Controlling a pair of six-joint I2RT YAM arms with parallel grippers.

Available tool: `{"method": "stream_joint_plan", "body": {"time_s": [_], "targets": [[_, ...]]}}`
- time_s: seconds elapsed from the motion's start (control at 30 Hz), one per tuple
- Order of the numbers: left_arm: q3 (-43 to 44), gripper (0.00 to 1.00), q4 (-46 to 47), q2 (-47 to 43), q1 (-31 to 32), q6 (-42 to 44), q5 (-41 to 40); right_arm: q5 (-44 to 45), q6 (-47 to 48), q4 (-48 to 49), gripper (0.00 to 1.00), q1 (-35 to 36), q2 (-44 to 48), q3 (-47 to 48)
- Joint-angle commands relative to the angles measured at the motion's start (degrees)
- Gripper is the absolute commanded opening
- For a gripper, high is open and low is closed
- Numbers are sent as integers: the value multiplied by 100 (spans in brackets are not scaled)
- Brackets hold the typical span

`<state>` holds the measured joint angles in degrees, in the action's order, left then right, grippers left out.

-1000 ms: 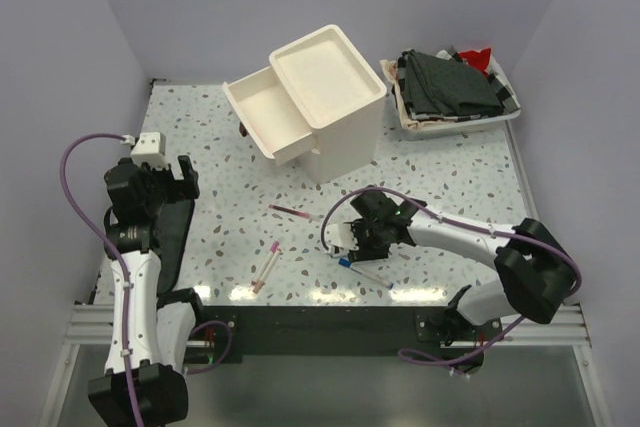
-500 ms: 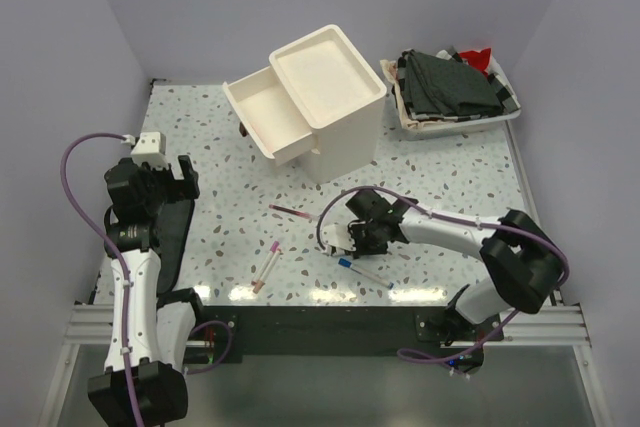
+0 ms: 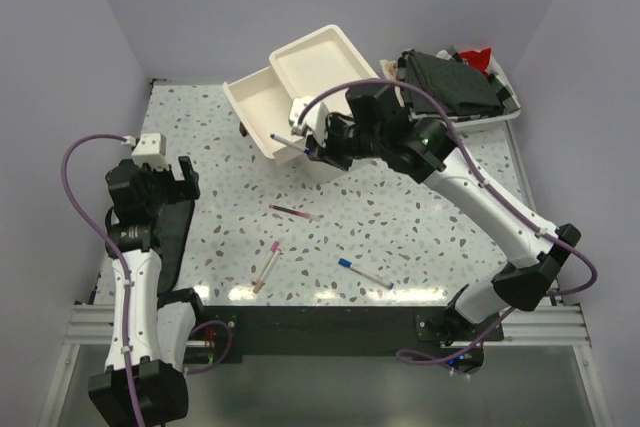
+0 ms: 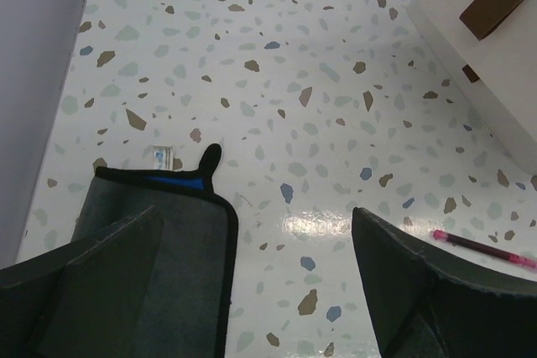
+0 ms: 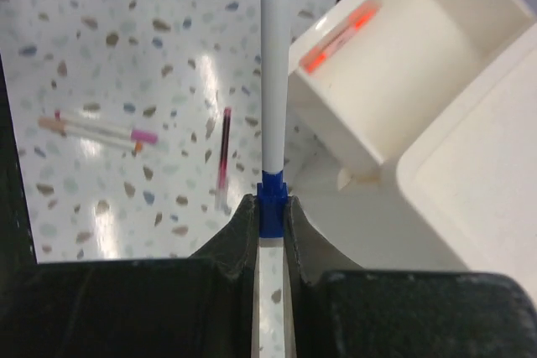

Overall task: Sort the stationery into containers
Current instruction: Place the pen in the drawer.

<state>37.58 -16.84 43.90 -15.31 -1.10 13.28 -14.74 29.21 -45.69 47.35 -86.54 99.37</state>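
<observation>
- While clamped on white pen (image 5: 274,81) at its blue band, right tool (image 5: 270,207) holds it in the air just beside pulled-out drawer (image 3: 250,112) of cabinet (image 3: 340,67).
- Inside that drawer: orange pen (image 5: 340,35).
- On worktop (image 3: 200,127), near side of cabinet: maroon pen (image 3: 293,211), pink pen (image 3: 267,265), second white pen (image 3: 365,273), apart from each other.
- Over worktop beside dark mat (image 4: 168,249), left tool (image 4: 258,220) is spread wide, gripping nothing.

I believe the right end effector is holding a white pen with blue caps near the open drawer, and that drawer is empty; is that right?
Not quite: the open drawer is not empty; the right wrist view shows an orange pen lying in it. The right end effector does hold the white pen with blue caps near that drawer.
</observation>
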Motion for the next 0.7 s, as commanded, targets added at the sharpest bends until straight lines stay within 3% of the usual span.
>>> {"method": "stream_joint_plan", "body": {"time_s": [0.0, 0.23, 0.67], "targets": [[-14, 99, 375, -74, -33, -153, 70, -65, -1505, -274, 0, 37, -766, 1264], [30, 99, 208, -180, -33, -145, 26, 41, -1752, -203, 0, 37, -2146, 2973], [91, 99, 111, -277, -42, -101, -18, 384, -2113, 210, 0, -51, -2974, 3317]]}}
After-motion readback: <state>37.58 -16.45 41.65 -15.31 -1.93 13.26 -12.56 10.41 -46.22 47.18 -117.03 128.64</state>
